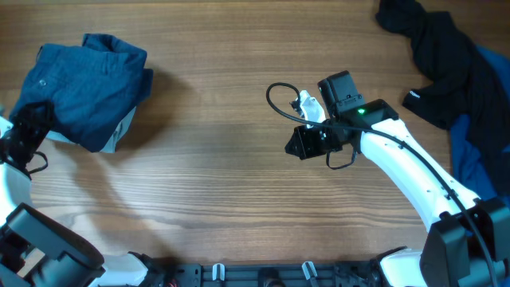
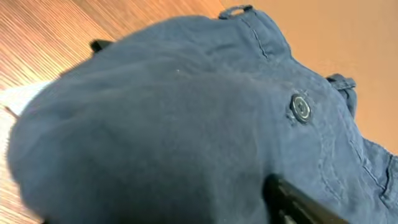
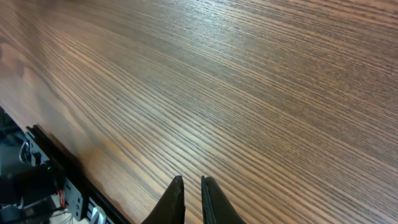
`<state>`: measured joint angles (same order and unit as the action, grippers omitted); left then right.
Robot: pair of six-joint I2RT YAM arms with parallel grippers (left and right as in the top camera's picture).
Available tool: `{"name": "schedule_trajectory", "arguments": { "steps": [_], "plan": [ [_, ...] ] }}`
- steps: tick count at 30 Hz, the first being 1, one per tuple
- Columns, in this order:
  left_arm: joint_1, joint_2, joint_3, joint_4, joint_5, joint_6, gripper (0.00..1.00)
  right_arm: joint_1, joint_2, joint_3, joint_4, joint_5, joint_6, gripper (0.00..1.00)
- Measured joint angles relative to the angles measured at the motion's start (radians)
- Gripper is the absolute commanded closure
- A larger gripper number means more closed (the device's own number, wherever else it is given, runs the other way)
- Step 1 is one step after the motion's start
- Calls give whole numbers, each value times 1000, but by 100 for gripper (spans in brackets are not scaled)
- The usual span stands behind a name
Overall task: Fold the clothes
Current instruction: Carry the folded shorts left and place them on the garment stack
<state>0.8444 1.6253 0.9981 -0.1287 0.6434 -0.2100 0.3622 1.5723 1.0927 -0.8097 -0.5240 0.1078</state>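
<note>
The dark teal-blue shorts (image 1: 84,84) lie folded in a bundle at the table's far left; a button and seams show in the left wrist view (image 2: 186,106). My left gripper (image 1: 33,121) is at the bundle's lower left edge. Only one of its fingers (image 2: 292,199) shows, set wide of centre, so it looks open; the cloth hides the other finger. My right gripper (image 1: 295,147) hovers over bare wood mid-table, its fingers (image 3: 190,183) nearly together and empty. A black garment (image 1: 446,64) and a brighter blue piece (image 1: 470,151) lie at the far right.
The wooden table (image 1: 215,183) spans the view. A black rail with hardware (image 3: 56,180) runs along the front edge. A cable loop (image 1: 279,100) hangs off the right arm's wrist.
</note>
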Motion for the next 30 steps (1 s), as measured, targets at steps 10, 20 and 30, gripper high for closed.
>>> {"name": "schedule_trajectory", "arguments": {
  "steps": [10, 20, 30],
  "plan": [
    [40, -8, 86, 17, 158, -145, 30, 0, 0, 0, -15, 0, 0, 90],
    [43, -363, 163, -164, 188, -219, 96, 0, 0, 0, 34, 0, 0, 89],
    [-257, -185, 179, -249, 23, 142, 96, 0, 0, 0, 84, -1, 38, 89]
  ]
}}
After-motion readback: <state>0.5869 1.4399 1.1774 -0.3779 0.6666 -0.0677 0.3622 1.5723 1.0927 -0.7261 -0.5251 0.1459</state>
